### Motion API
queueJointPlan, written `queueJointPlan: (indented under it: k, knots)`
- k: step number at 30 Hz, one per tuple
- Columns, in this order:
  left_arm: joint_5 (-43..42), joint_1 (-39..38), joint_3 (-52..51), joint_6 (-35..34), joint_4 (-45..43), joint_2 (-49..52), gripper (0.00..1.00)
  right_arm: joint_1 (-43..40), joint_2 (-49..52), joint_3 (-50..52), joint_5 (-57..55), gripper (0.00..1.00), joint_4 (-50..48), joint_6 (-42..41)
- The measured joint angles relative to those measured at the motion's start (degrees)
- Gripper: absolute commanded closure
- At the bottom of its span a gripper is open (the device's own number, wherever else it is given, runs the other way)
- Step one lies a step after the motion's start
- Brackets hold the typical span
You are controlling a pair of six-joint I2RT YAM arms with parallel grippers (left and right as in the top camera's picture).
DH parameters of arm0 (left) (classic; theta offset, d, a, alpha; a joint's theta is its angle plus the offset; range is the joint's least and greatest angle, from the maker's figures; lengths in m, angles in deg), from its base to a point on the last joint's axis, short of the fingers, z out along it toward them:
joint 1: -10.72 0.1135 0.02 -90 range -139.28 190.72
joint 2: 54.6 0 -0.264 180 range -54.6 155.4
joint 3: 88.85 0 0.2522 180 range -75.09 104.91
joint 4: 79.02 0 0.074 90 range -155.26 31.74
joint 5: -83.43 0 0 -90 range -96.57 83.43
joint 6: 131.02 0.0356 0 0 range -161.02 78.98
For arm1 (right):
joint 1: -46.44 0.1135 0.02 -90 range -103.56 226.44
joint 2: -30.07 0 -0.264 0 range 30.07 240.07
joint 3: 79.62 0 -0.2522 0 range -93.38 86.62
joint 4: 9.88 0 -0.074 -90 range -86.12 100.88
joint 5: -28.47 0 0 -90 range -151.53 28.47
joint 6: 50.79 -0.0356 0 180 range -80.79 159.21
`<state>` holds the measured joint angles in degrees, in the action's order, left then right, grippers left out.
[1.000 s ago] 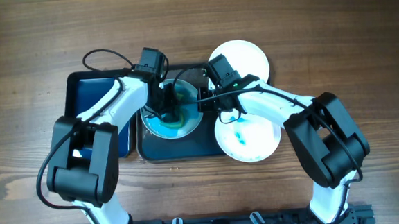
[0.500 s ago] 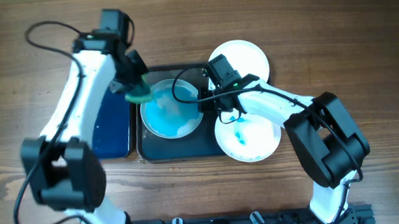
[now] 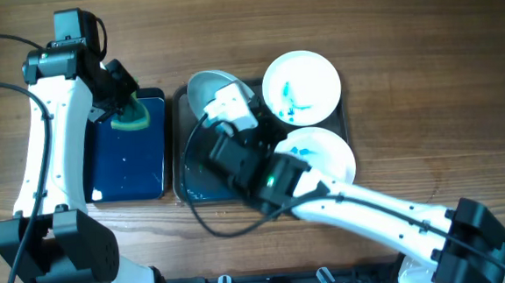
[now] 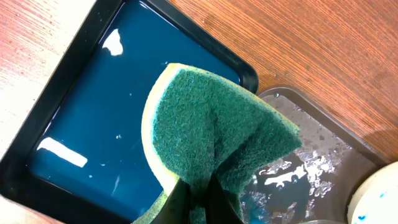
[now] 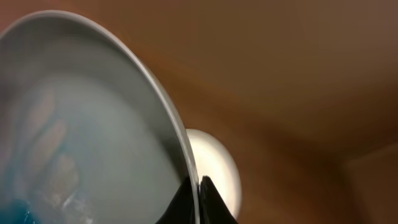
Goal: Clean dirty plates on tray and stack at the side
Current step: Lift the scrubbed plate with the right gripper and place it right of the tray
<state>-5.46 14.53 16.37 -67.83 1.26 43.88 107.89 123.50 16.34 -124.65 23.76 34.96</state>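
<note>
The left arm reaches up the left side of the wooden surface (image 3: 421, 26), its forearm bent inward at the top so the left claw (image 3: 128, 110) hangs over the far right corner of the small glossy blue tray (image 3: 122, 167). The claw is closed to a narrow pinch on a folded green-and-yellow sponge (image 4: 211, 137), gripped at its lower edge with the scouring side facing the left wrist camera.

The right arm stretches from the near right corner diagonally across the large dark tray (image 3: 183, 188), its wrist above the tray's middle. The right claw (image 5: 195, 186) is closed almost fully on the rim of one white plate (image 3: 203, 85). That plate is held tilted over the tray's far left corner and shows a pale blue film inside.

Two more plates lie on the right half of the tray. The far plate (image 3: 300, 86) carries blue smears, and the near plate (image 3: 323, 153), partly covered by the arm, shows blue marks near its far edge. The wet tray sits just beside the blue tray.
</note>
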Motion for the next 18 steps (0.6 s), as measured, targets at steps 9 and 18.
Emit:
queueJointPlan:
  k: [9, 18]
  knots:
    - [0.15, 0.0, 0.0, 0.02, 0.31, 0.0, 0.96, 6.12, 0.09, 0.15, -19.17, 0.96, -16.5, 23.65]
    - [0.15, 0.0, 0.0, 0.02, 0.33, 0.0, 0.96, 0.02, 0.09, -0.35, 18.62, 0.96, 9.62, -10.03]
